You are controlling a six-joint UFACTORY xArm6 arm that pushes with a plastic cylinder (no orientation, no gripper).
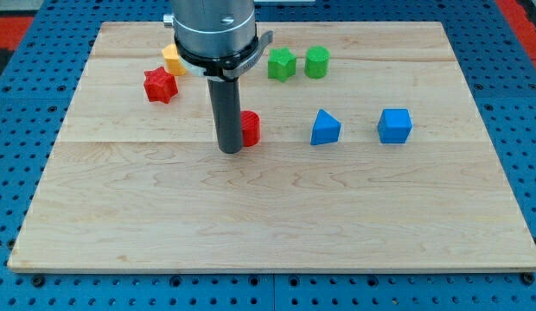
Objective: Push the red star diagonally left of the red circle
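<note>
Red star [161,85] sat near the table's [277,225] top-left area, resting flat on the wood and apart from everything except the yellow block [171,59], which lay just beside it toward the view's top and right, partly hidden behind my arm's grey housing [214,30]. I could not make out the yellow block's shape. The red circle [250,128] was lower and to the view's right of the star, well apart from it, and half covered from my side by the dark rod [226,112]. My tip [230,150] was planted on the table right at the circle's left edge, touching it or as good as touching; I could not tell which. So the tip stood between star and circle, much nearer the circle. No gripper on this rig, only the rod, so there was nothing to call wide, narrow or holding. Up near the top edge, to the right of the rod, a green star [282,64] and a green round block [316,62] sat side by side, just apart. Further right, level with the circle, a blue triangular block [325,128] and a blue cube [394,125] sat spaced from each other.
</note>
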